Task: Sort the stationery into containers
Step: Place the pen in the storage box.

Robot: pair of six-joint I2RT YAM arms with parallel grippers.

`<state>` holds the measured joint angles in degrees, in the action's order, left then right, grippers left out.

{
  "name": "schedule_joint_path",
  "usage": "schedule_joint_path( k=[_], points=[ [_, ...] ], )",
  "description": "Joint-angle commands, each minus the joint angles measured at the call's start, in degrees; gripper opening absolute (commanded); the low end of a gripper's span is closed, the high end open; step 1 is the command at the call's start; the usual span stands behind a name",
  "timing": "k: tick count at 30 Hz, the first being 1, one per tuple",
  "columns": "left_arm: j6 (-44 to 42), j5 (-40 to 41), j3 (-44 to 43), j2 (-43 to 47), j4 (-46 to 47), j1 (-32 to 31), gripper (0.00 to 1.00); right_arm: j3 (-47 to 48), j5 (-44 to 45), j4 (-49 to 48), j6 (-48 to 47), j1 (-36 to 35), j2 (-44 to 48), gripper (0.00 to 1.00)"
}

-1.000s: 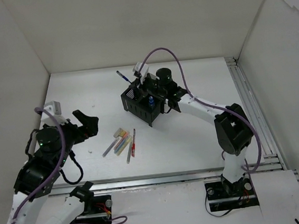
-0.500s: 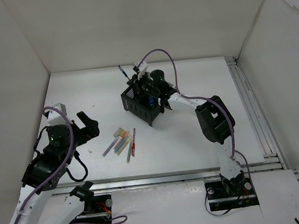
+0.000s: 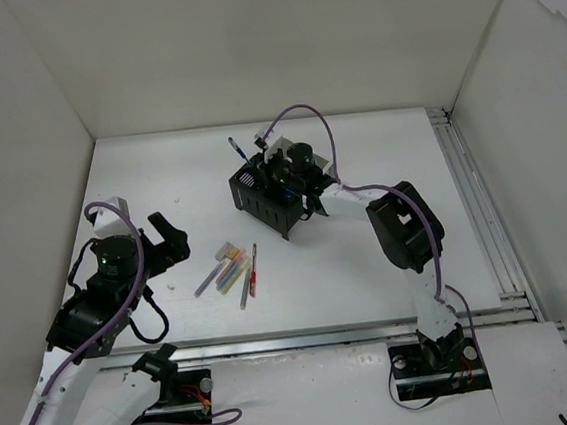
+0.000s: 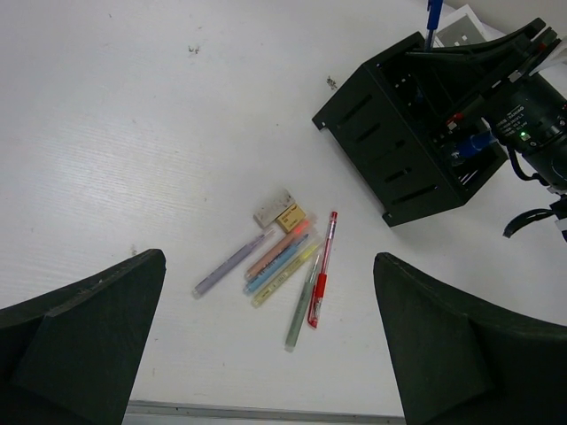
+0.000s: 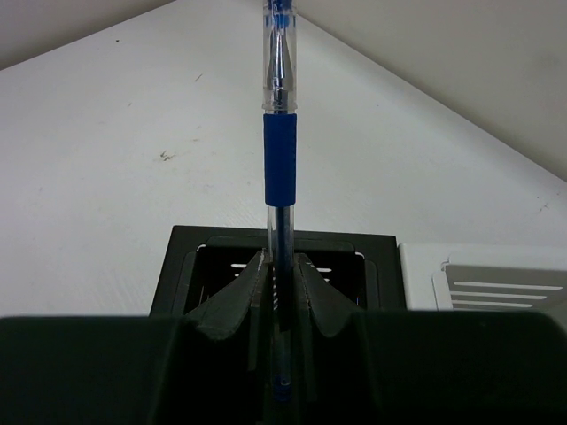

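Note:
My right gripper (image 5: 282, 274) is shut on a clear blue pen (image 5: 280, 159) and holds it upright over a black bin (image 5: 177, 257) of the container block (image 3: 262, 202). The pen also shows in the top view (image 3: 238, 149). A blue-capped bottle (image 4: 472, 146) stands in another black bin. My left gripper (image 4: 270, 258) is open and empty, high above the loose stationery. There lie a purple marker (image 4: 232, 263), a pink one (image 4: 277, 249), a blue one (image 4: 276, 263), a yellow one (image 4: 285, 274), a grey-green pen (image 4: 301, 301), a red pen (image 4: 322, 282) and two erasers (image 4: 273, 207).
A white bin (image 5: 478, 274) adjoins the black one on its right. White walls enclose the table at the left, back and right. A metal rail (image 3: 474, 204) runs along the right side and the front edge.
My right arm has folded in closer to the bins, and the blue pen now stands more upright over the black bin. My left gripper has shifted slightly and stays open.

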<state>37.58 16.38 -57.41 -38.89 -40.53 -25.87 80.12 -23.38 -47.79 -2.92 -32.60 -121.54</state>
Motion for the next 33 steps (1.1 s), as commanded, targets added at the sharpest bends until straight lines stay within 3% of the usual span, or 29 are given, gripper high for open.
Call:
schedule_joint_path(
  k=[1, 18, 22, 30, 32, 33],
  points=[
    [0.6, 0.5, -1.0, -0.6, 1.7, 0.3, 1.00, 0.0, -0.7, -6.8, 0.8, 0.4, 0.6, 0.11],
    [0.6, 0.5, 0.2, -0.5, 1.9, 0.3, 1.00, -3.5, -1.8, -8.5, 1.7, 0.4, 2.3, 0.37],
    [-2.1, -2.5, 0.5, -1.9, 3.4, 0.3, 1.00, -3.2, -2.2, -8.5, 2.6, 0.3, 5.4, 0.54],
    [-8.8, -14.2, 2.9, -7.8, 7.2, 0.3, 1.00, -4.6, -3.1, -8.5, 4.1, 0.4, 16.5, 0.73],
    [-9.0, -18.5, 4.1, -9.0, 8.3, -0.3, 1.00, -5.8, -3.1, -8.4, 4.2, 0.3, 18.4, 0.83],
    [-9.2, -19.9, 4.8, -9.4, 10.1, -0.3, 1.00, -6.3, -2.9, -8.5, 4.4, 0.3, 20.4, 0.93]
  ],
)
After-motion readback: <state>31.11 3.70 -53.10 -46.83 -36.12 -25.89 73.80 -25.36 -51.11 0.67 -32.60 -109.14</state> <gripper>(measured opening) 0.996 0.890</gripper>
